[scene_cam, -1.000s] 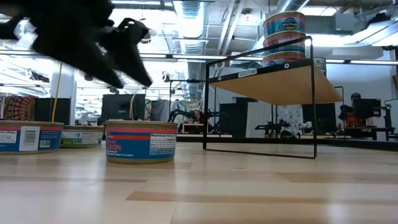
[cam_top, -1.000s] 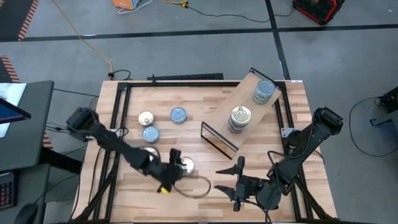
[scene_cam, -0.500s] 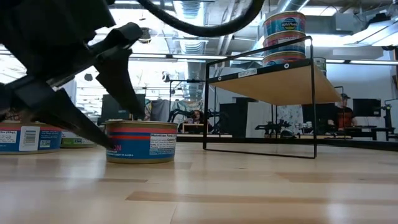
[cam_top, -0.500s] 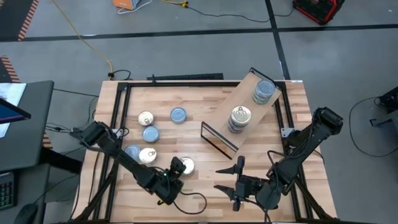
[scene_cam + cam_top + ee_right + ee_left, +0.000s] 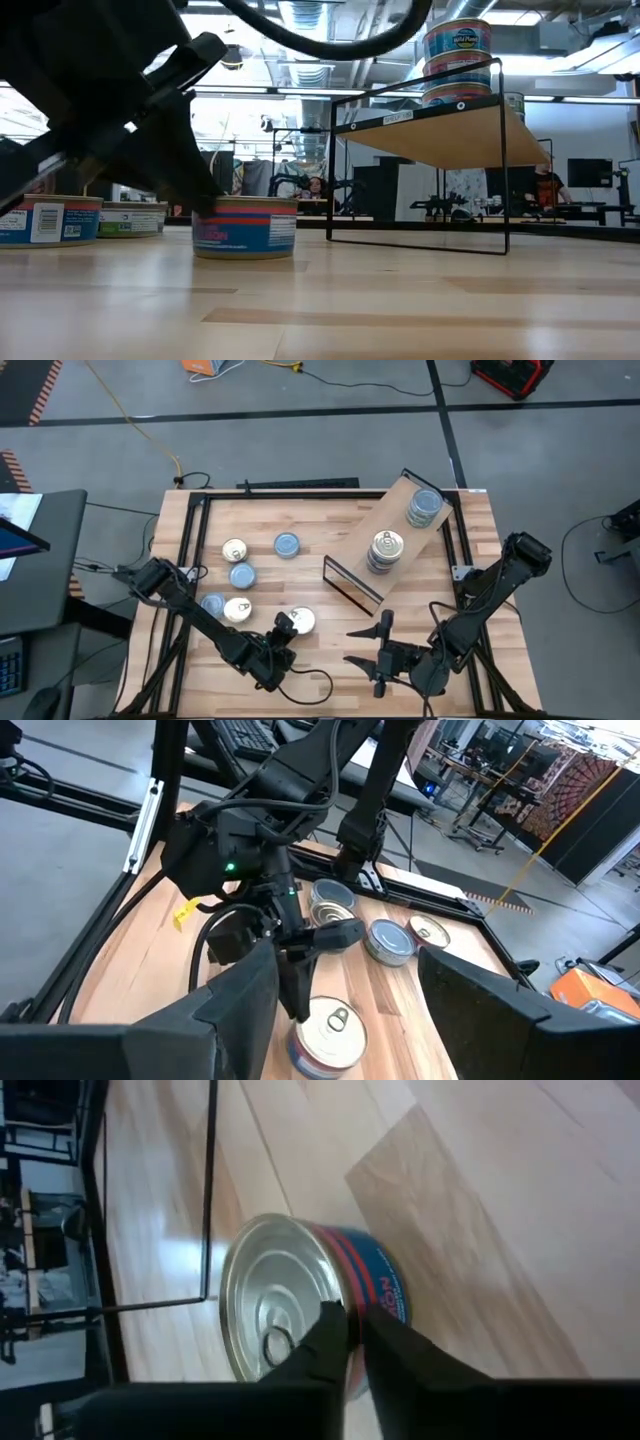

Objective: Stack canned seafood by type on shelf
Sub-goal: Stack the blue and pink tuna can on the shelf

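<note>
**Left gripper pinches rim of silver-lidded tin**

The left gripper point(image 5: 284, 626) sits low at the front of the counter point(image 5: 320, 560), its fingers point(image 5: 335, 1335) drawn together on the rim of a silver-lidded tin point(image 5: 301, 621) with a blue and red label. That tin rests on the counter, near the shelf's point(image 5: 400, 520) front end. Five more tins point(image 5: 240, 575) lie loose to its left, three blue-lidded and two gold-lidded. On the shelf stand a gold-lidded stack point(image 5: 386, 550) and a blue-lidded stack point(image 5: 424, 506), set apart. The right gripper point(image 5: 378, 648) waits near the counter's front edge, fingers spread, holding nothing.
</note>
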Controlling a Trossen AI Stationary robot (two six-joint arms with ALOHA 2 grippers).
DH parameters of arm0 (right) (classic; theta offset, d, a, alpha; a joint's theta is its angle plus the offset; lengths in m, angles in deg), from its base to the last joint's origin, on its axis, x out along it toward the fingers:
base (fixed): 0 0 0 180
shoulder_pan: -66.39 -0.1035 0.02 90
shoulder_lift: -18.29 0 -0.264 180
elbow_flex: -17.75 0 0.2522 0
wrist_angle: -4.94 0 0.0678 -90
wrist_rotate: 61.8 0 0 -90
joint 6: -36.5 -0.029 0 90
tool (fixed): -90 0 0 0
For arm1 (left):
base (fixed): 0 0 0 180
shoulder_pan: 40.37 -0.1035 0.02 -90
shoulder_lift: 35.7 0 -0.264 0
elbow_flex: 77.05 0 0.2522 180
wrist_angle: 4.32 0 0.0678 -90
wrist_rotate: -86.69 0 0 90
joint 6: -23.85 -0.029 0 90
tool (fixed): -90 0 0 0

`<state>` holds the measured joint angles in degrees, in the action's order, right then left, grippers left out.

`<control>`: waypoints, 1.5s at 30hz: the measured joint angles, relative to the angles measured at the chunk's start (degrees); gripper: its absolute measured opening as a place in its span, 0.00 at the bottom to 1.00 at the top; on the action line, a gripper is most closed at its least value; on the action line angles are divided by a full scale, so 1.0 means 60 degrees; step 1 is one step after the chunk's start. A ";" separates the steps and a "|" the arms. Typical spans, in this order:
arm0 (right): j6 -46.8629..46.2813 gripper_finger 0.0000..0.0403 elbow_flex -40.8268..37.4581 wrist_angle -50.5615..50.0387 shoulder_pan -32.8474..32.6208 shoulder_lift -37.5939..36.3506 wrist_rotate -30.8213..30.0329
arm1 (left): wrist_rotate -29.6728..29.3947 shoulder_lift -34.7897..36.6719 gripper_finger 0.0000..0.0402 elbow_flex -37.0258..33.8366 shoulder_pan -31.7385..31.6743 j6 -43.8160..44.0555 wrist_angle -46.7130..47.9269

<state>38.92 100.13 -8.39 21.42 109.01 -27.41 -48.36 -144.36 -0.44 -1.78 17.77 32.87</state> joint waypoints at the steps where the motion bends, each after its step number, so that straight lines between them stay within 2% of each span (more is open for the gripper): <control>1: 0.0000 0.68 0.0000 0.0000 0.0000 0.0000 0.0000 | 0.0062 0.0007 0.03 0.0004 0.0000 0.0097 -0.0007; 9: -0.0082 0.68 0.0000 -0.0022 0.0000 0.0000 0.0004 | 0.0538 0.0028 0.00 0.0015 0.0093 0.1019 -0.0012; 14: -0.0106 0.68 0.0000 -0.0021 0.0011 0.0000 0.0004 | 0.1245 0.0104 0.00 0.0100 0.0149 0.1224 0.0295; 17: -0.0106 0.68 0.0000 -0.0019 0.0015 0.0000 0.0004 | 0.1183 0.0304 0.00 0.0396 0.0145 0.1535 0.0483; 22: -0.0102 0.68 0.0000 -0.0018 0.0015 0.0000 0.0004 | 0.2032 0.0738 0.00 0.1068 0.0119 0.1566 0.0669; 24: -0.0103 0.68 0.0000 -0.0024 0.0015 0.0000 0.0005 | 0.2543 0.0848 0.00 0.1481 0.0082 0.1806 0.1077; 28: -0.0496 0.68 0.0000 -0.0406 -0.0001 0.0000 0.0023 | 0.2807 0.0856 0.02 0.2494 -0.0113 0.2856 0.2216; 32: -0.1224 0.68 0.0000 -0.1259 -0.0007 0.0000 0.0052 | 0.3462 0.0887 0.18 0.2988 -0.0591 0.3181 0.2244; 37: -0.2097 0.68 -0.0004 -0.2178 -0.0063 -0.0049 0.0391 | 0.4265 0.0867 0.47 0.3016 -0.1322 0.2613 0.1474; 41: -0.2991 0.68 -0.0004 -0.2770 -0.0116 -0.0309 0.0579 | 0.5310 0.0768 0.70 0.3016 -0.1929 0.2235 0.1068; 45: -0.3765 0.68 -0.0004 -0.3480 -0.0209 -0.0364 0.0788 | 0.6201 0.0643 0.83 0.3020 -0.2422 0.1680 0.0871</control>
<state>16.33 100.11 -29.28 20.16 106.83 -22.68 -11.16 -140.50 17.68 -16.31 27.85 38.09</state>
